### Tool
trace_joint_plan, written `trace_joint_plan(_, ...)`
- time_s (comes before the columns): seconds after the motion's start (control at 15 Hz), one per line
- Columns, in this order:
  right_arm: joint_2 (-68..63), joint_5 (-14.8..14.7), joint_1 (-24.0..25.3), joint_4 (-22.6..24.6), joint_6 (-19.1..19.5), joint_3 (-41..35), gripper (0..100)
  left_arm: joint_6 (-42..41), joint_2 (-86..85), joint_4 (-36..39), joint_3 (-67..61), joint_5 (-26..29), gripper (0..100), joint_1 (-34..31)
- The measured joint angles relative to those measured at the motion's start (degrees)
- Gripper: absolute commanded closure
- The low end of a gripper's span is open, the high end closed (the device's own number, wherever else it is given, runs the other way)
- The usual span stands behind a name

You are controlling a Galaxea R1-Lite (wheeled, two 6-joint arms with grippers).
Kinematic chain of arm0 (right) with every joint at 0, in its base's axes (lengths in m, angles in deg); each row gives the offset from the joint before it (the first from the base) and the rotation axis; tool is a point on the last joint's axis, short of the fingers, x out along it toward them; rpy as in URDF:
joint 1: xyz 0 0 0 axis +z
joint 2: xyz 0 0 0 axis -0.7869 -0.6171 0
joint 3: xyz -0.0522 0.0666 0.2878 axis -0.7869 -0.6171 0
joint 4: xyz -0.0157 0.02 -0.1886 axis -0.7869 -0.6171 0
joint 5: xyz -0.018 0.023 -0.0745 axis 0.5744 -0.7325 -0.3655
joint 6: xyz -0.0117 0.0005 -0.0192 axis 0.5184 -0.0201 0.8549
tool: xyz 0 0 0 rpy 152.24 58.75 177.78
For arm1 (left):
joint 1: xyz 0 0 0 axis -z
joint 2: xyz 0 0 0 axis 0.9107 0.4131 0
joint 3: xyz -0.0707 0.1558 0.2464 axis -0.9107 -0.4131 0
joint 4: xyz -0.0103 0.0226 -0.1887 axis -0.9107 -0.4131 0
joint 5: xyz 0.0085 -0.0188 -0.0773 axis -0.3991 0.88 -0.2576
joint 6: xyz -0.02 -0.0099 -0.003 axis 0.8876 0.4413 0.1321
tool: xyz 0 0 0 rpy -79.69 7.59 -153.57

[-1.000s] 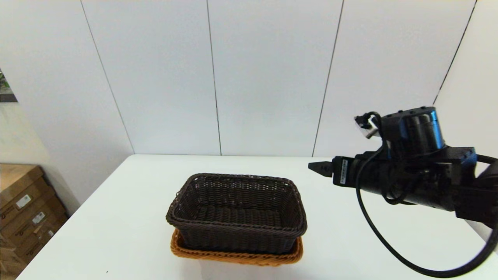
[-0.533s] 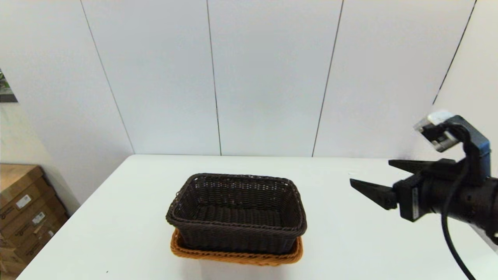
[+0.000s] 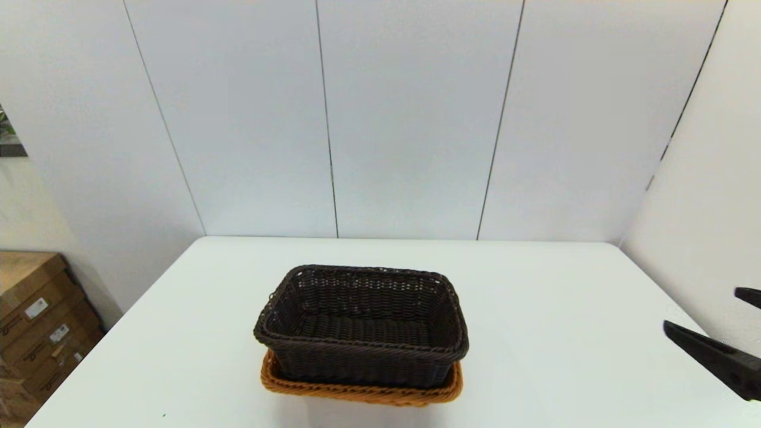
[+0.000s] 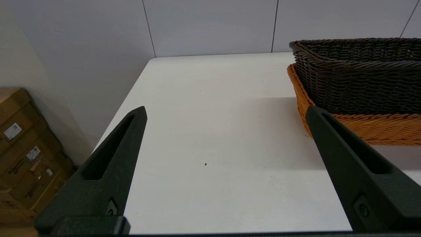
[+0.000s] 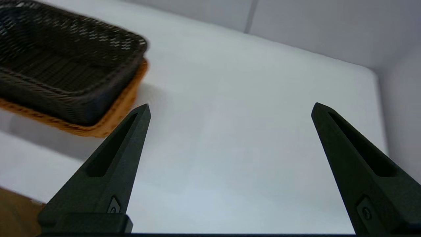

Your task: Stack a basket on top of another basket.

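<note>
Although most of its surface lies bare, the white bench [image 3: 559, 309] carries two nested containers toward its near middle. Largest of these in view, the dark brown basket [image 3: 361, 324] sits upright inside the orange basket [image 3: 357, 393], so that only the braided orange rim and a strip of orange wall show beneath it along the front and sides. Both containers align squarely, long sides across the bench. Nothing is visible inside the dark brown basket; its woven floor shows plainly. Contents of the orange basket, apart from the dark one, cannot be seen.

Cardboard boxes [image 3: 35, 327] stand on the floor beyond the bench's left edge.

At the right margin of the head view, the right claw [image 3: 734, 327] hangs above the bench's right edge, well apart from the baskets, fingers spread wide and gripping nothing. Its wrist view confirms the gap, with bare bench between the fingers [image 5: 111, 164].

Near the bench's front left corner, the left claw [image 4: 225, 112] is likewise spread wide, empty, well above the bench, with the stacked baskets close beside one finger but not touched.
</note>
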Motion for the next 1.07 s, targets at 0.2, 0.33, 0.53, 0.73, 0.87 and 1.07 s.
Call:
trace_joint_plan(0.2, 11.36, -0.3, -5.24, -8.72, 0.13, -1.4, 0, -0.01, 0.0, 0.01, 0.0, 0.0, 0, 0.0)
trace_joint_plan(0.33, 18.16, -0.4, -8.27, -14.75, 0.13, -1.63, 0, 0.0, 0.0, 0.0, 0.0, 0.0, 0, 0.0)
trace_joint_plan(0.53, 25.53, -0.27, -12.21, -19.77, 0.18, -1.95, 0, -0.01, 0.0, 0.0, 0.0, 0.0, 0, 0.0)
trace_joint_plan(0.73, 31.21, 0.06, -13.15, -19.99, 0.16, -3.75, 0, 0.0, 0.0, 0.0, 0.0, 0.02, 0, -0.02)
trace_joint_plan(0.87, 34.21, 0.37, -13.68, -20.04, 0.22, -5.05, 0, 0.0, 0.0, 0.0, 0.0, 0.0, 0, -0.02)
trace_joint_plan(1.07, 37.8, 1.22, -14.08, -19.91, 0.18, -6.95, 0, -0.01, 0.0, 0.0, 0.0, 0.0, 0, 0.0)
